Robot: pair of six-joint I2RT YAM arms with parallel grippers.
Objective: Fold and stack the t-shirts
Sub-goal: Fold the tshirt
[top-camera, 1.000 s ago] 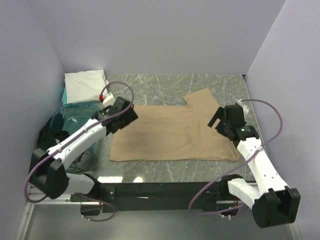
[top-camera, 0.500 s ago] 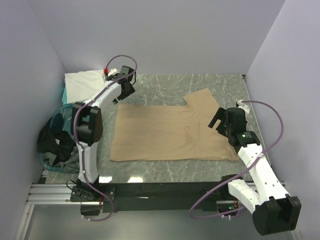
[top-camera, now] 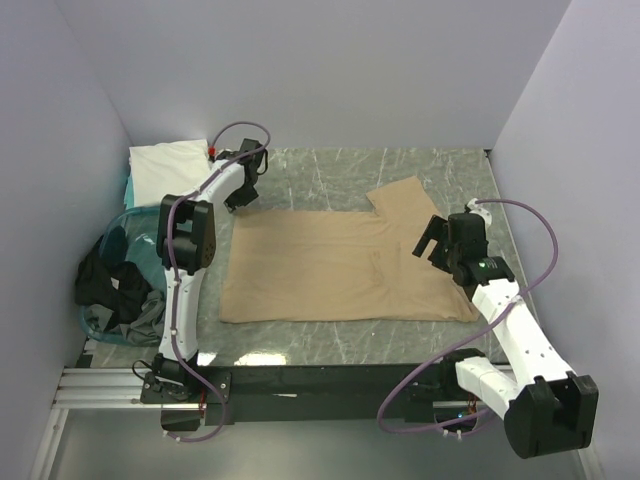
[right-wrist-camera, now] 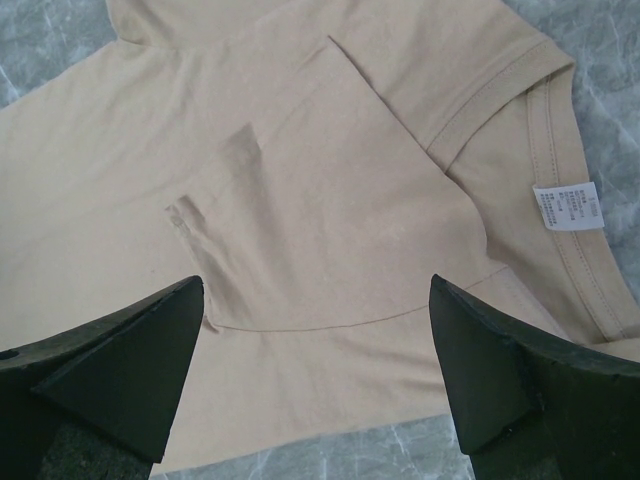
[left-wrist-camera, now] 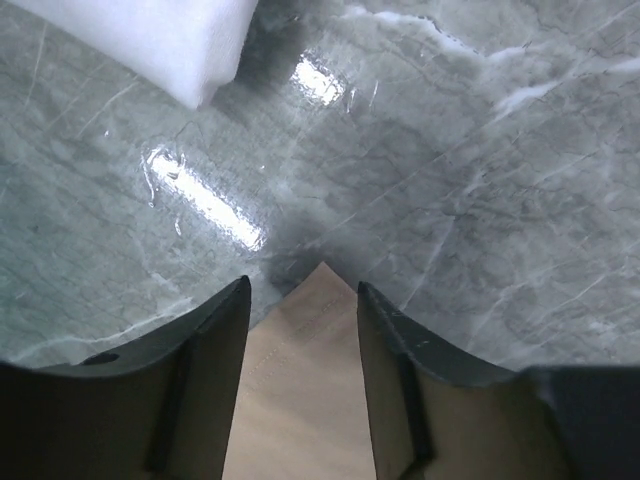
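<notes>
The right gripper [top-camera: 432, 238] is hovering wide open over the collar end of the tan shirt [top-camera: 330, 265], which is lying flat on the table [top-camera: 330, 165], while farther back the left gripper [left-wrist-camera: 302, 292] is hanging open with the shirt's far left corner between its fingers, near a folded white shirt [top-camera: 165, 165].

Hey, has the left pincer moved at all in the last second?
Yes. The left pincer moved up the view, closer to the folded white garment, and now hangs open over the far left corner of the tan t-shirt.
</notes>
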